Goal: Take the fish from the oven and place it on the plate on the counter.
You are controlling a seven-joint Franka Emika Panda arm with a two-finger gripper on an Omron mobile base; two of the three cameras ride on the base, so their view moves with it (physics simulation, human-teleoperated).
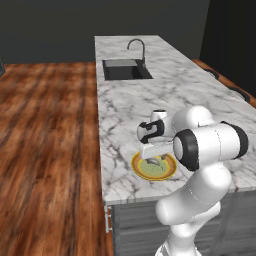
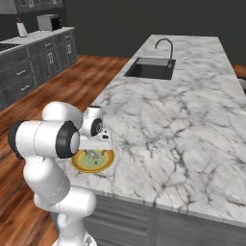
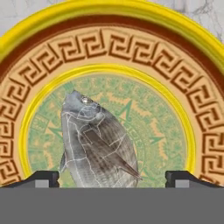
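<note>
In the left base view, the white arm bends forward over the near edge of the long white marble counter with grey veins (image 1: 165, 90). Its two-finger gripper (image 1: 156, 161) hangs just above the round plate with a yellow-orange rim and pale greenish centre (image 1: 137, 165). The small grey-silver fish (image 1: 153, 162) shows as a pale sliver on the plate's centre. Farther back on the counter sit a dark rectangular sink (image 1: 126, 69) and a curved dark faucet (image 1: 137, 49).

In the right base view, the plate (image 2: 106, 163) sits close to the counter's (image 2: 173, 125) front edge, with the gripper (image 2: 95, 155) directly over it and the fish (image 2: 93, 157) a small grey shape in the middle. The sink (image 2: 151, 68) and faucet (image 2: 165, 48) lie well apart from it.

In the hand view, the fish (image 3: 94, 144) lies on the green patterned centre of the plate (image 3: 113, 48), which has a tan key-pattern band and a bright yellow rim. The fish is slim, grey with silver sheen, scale lines and a darker fin along its side, head toward the top of the picture. The two dark fingertips (image 3: 41, 178) stand wide apart on either side of the fish, touching nothing: the gripper (image 3: 113, 179) is open.
</note>
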